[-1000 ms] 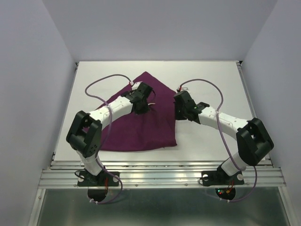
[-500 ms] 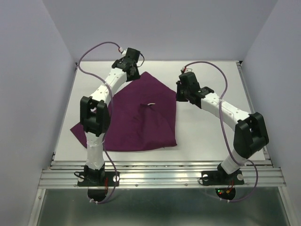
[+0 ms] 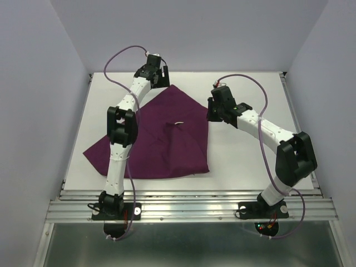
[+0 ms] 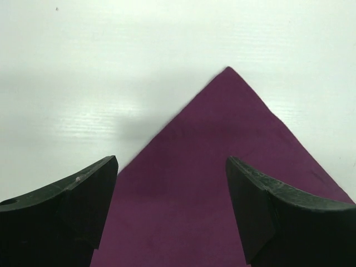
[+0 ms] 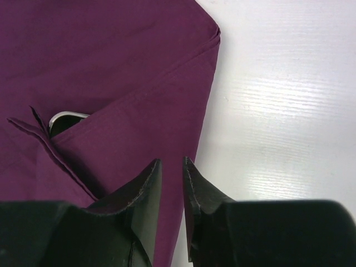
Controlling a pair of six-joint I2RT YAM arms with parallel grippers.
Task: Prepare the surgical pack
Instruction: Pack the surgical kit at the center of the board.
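Hovering over the far corner of the purple drape, the left gripper was recorded with jaws spread wide, the cloth's tip seen between them. The drape was laid folded on the white table, left of centre; a shiny metal edge was noted under a fold. The right gripper was held above the drape's right edge, jaws almost together.

Purple drape folded over, perhaps, tray
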